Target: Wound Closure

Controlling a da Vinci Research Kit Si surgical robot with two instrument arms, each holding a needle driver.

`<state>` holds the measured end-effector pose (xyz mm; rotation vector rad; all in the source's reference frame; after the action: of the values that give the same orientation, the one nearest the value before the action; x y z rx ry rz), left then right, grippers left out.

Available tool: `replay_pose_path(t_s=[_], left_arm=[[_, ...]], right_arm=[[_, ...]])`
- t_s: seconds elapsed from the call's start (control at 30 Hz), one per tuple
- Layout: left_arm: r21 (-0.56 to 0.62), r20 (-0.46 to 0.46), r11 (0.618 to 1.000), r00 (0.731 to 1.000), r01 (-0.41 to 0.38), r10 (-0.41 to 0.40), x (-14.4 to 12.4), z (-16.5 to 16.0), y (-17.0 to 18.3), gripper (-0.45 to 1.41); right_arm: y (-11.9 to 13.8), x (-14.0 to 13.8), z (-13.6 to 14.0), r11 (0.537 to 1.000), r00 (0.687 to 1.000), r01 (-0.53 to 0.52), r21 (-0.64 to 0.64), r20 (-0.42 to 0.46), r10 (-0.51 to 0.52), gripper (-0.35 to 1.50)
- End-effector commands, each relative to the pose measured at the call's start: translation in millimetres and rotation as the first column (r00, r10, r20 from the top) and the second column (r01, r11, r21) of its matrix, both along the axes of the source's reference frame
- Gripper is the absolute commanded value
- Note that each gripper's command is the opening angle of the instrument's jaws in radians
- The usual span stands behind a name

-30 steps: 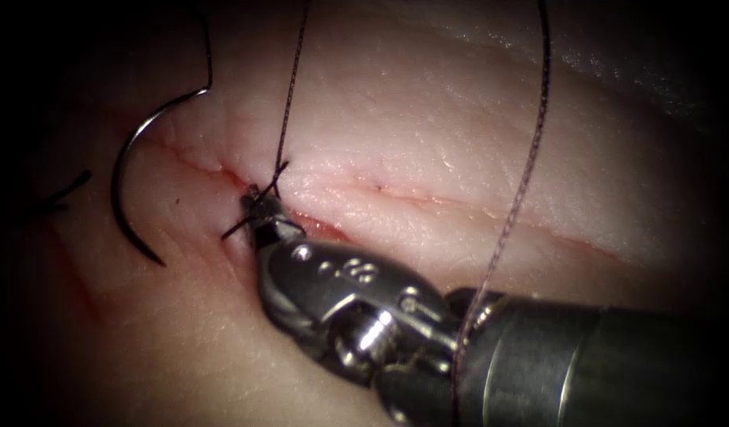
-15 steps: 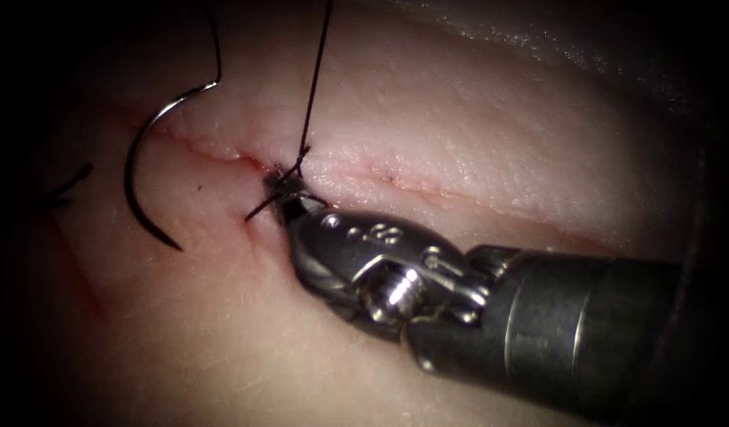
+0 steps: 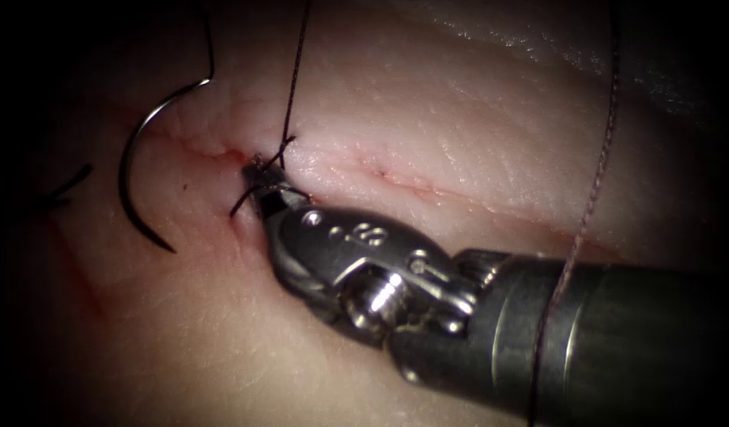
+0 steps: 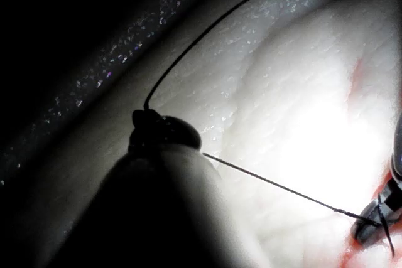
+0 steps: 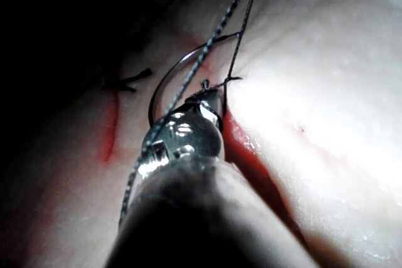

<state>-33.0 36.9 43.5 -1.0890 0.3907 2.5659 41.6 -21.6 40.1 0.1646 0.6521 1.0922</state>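
Needle (image 3: 143, 170) lies free on the tissue (image 3: 428, 126), to the left of the knot (image 3: 263, 170) that sits on the cut (image 3: 459, 198), its point away from the cut and neither tool holding it. The right tool (image 3: 268, 199) has its jaws closed at the knot, gripping the short thread tail there, while the thread (image 3: 295, 71) rises taut from the knot; in the left wrist view the same strand (image 4: 276, 186) runs straight from the left tool (image 4: 164, 131) to the knot. Whether the left tool's jaws are closed on it I cannot tell, since its tip is a dark shape against the light. To tighten well, I judge the two pulls should stay opposite and low along the tissue, so the knot seats flat on the cut without lifting its edges. A slack loop of thread (image 3: 586, 213) drapes over the right tool's shaft, and its upper end is lost in the dark, but the needle's swaged end is in plain view
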Motion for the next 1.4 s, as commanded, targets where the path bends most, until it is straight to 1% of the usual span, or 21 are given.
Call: replay_pose_path(t_s=[0.03,0.23,0.3,0.37,0.4,0.47,0.5,0.53,0.57,0.6,0.63,0.7,0.8,0.9,1.0,1.1,1.2,1.23,1.27,1.33,1.4], left_arm=[[-0.001,-0.002,1.000,1.000,0.007,-0.007,-0.7,0.6,0.7,-0.45],[-0.021,-0.029,1.000,1.000,0.008,-0.009,-0.7,1.1,1.4,-0.45],[-0.021,-0.038,1.000,0.999,0.012,-0.012,-0.5,1.0,2.0,-0.45],[-0.021,-0.039,1.000,0.999,0.013,-0.013,-0.5,1.0,2.2,-0.45],[-0.021,-0.039,1.000,0.999,0.013,-0.013,-0.5,1.1,2.3,-0.45],[-0.023,-0.040,1.000,0.999,0.013,-0.014,-0.5,1.2,2.2,-0.45],[-0.027,-0.043,1.000,0.999,0.016,-0.017,-0.6,1.3,1.6,-0.45],[-0.027,-0.043,1.000,0.999,0.016,-0.017,-0.6,1.3,1.6,-0.45],[-0.029,-0.045,0.999,0.999,0.018,-0.019,-0.6,1.4,1.4,-0.45],[-0.028,-0.042,1.000,0.999,0.013,-0.014,-0.7,1.5,1.0,-0.45],[-0.024,-0.041,1.000,0.999,0.004,-0.005,-0.7,1.6,0.4,-0.45],[-0.026,-0.035,1.000,0.999,0.000,-0.001,-0.8,1.6,-0.3,-0.45],[-0.021,-0.037,1.000,0.999,-0.004,0.003,-0.9,1.5,-0.6,-0.45],[-0.020,-0.032,1.000,0.999,-0.008,0.007,-0.9,1.5,-0.8,-0.45],[-0.020,-0.030,1.000,1.000,-0.009,0.009,-0.9,1.4,-0.9,-0.45],[-0.019,-0.028,1.000,1.000,-0.011,0.010,-1.0,1.3,-1.3,-0.45],[-0.019,-0.028,1.000,1.000,-0.011,0.010,-1.0,1.2,-1.4,-0.45],[-0.018,-0.028,1.000,1.000,-0.011,0.010,-1.0,1.1,-1.4,-0.45],[-0.019,-0.029,1.000,0.999,-0.015,0.015,-1.0,1.0,-1.2,-0.45],[-0.014,-0.032,1.000,0.999,-0.021,0.020,-1.0,0.7,-0.7,-0.45],[-0.028,-0.024,0.999,1.000,-0.018,0.017,-1.0,0.4,0.0,-0.45]], right_arm=[[-1.0,1.1,0.4,1.000,1.000,0.013,0.005,0.003,-0.013,-0.35],[-1.6,1.1,0.8,1.000,0.999,0.028,0.014,0.015,-0.028,-0.35],[-2.7,1.0,1.4,0.998,0.998,0.056,0.026,0.037,-0.057,-0.35],[-2.8,1.0,1.4,0.996,0.995,0.087,-0.001,0.056,-0.087,-0.35],[-2.8,1.0,1.4,0.988,0.985,0.146,-0.055,0.097,-0.140,-0.35],[-2.8,1.0,1.4,0.956,0.958,0.254,-0.148,0.170,-0.229,-0.35],[-2.6,0.9,1.5,0.927,0.933,0.324,-0.192,0.226,-0.279,-0.35],[-2.6,0.9,1.5,0.927,0.933,0.324,-0.192,0.226,-0.279,-0.35],[-2.3,0.8,1.6,0.893,0.904,0.393,-0.220,0.268,-0.332,-0.35],[-2.1,0.7,1.7,0.871,0.886,0.431,-0.236,0.294,-0.359,-0.35],[-1.4,0.3,1.8,0.828,0.849,0.497,-0.258,0.338,-0.405,-0.35],[-0.7,-0.3,2.0,0.781,0.808,0.558,-0.279,0.396,-0.436,-0.35],[-0.1,-1.0,2.4,0.742,0.774,0.603,-0.293,0.438,-0.456,-0.35],[0.2,-1.6,3.2,0.686,0.730,0.659,-0.307,0.479,-0.487,-0.35],[0.2,-1.6,3.3,0.673,0.718,0.673,-0.307,0.487,-0.496,-0.35],[0.4,-1.4,3.0,0.677,0.735,0.657,-0.331,0.480,-0.479,-0.35],[0.5,-1.3,2.7,0.676,0.742,0.651,-0.345,0.475,-0.472,-0.35],[0.6,-1.3,2.5,0.695,0.763,0.626,-0.354,0.460,-0.453,-0.35],[0.8,-1.3,2.0,0.740,0.811,0.562,-0.369,0.420,-0.407,-0.35],[0.9,-1.2,1.5,0.779,0.846,0.508,-0.368,0.383,-0.371,-0.35],[0.9,-1.1,1.2,0.793,0.859,0.486,-0.368,0.367,-0.357,-0.35]])
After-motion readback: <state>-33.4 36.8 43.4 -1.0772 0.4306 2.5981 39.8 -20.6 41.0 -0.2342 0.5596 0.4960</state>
